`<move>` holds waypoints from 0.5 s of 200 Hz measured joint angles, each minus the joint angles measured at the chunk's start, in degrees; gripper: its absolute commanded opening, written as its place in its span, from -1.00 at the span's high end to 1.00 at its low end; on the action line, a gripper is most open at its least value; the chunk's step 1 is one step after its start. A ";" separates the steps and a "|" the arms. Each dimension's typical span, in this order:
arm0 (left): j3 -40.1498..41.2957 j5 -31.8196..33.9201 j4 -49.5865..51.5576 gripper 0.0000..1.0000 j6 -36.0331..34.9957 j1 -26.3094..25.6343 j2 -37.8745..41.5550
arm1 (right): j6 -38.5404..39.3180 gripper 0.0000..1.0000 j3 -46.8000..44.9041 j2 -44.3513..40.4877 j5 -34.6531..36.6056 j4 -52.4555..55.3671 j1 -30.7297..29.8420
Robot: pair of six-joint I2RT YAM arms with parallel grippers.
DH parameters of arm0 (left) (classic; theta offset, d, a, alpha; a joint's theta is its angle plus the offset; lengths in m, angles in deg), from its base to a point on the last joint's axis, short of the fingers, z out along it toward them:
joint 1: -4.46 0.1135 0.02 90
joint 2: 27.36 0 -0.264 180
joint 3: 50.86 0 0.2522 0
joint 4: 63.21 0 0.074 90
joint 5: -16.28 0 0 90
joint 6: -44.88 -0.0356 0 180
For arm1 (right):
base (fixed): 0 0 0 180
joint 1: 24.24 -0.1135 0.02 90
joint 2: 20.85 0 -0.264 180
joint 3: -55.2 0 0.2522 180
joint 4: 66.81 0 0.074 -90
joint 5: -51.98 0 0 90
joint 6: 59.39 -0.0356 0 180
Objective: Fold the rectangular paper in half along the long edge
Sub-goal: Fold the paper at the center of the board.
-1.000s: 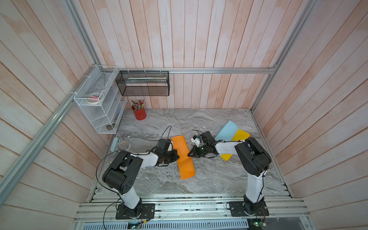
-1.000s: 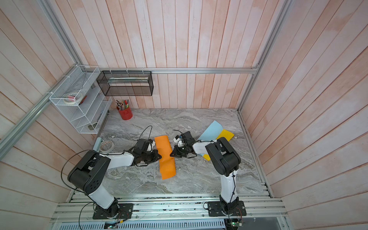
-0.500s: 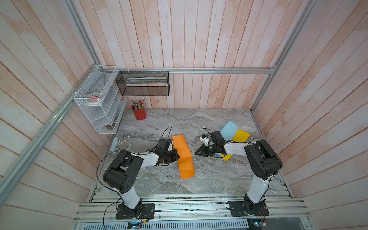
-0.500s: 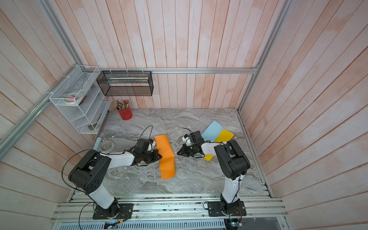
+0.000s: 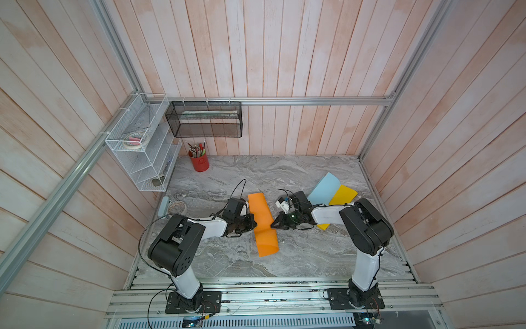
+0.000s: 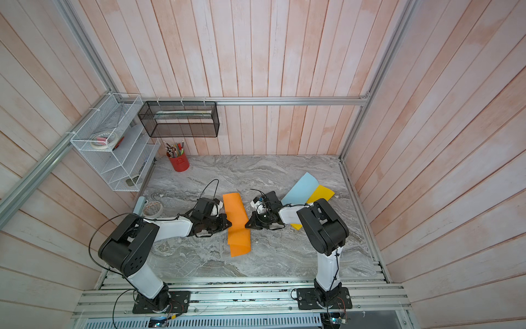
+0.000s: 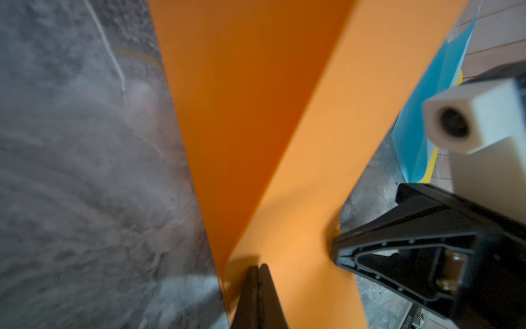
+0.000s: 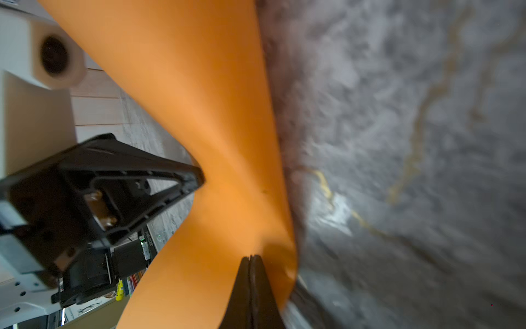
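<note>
My left fingers [image 7: 263, 287] are pressed together on nothing, tips resting on one long edge of the orange paper [image 7: 299, 142]. My right fingers [image 8: 257, 284] are closed the same way against the opposite long edge. The paper lies mid-desk [image 5: 299, 171] between the two tips, and its ends curl upward. I judge it light, springy and slick, so pinching a long edge near its middle should hold better than pushing. A blue sheet [image 5: 324, 188] and a yellow sheet [image 5: 343, 195] lie beyond my right arm.

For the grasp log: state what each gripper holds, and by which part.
Nothing held: left gripper and right gripper, both shut, press tips onto opposite long edges of the orange rectangular paper.
</note>
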 measured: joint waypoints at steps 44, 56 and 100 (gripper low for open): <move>-0.20 0.04 0.04 1.00 -0.15 -0.20 -0.15 | 0.57 1.00 -7.65 -6.25 0.00 0.11 5.35; -0.20 0.02 0.04 1.00 -0.15 -0.20 -0.15 | 1.09 1.00 -7.78 -7.23 0.96 1.62 5.97; -0.20 0.00 0.00 1.00 -0.13 -0.20 -0.20 | 1.64 1.00 -2.27 -8.02 2.32 4.94 0.81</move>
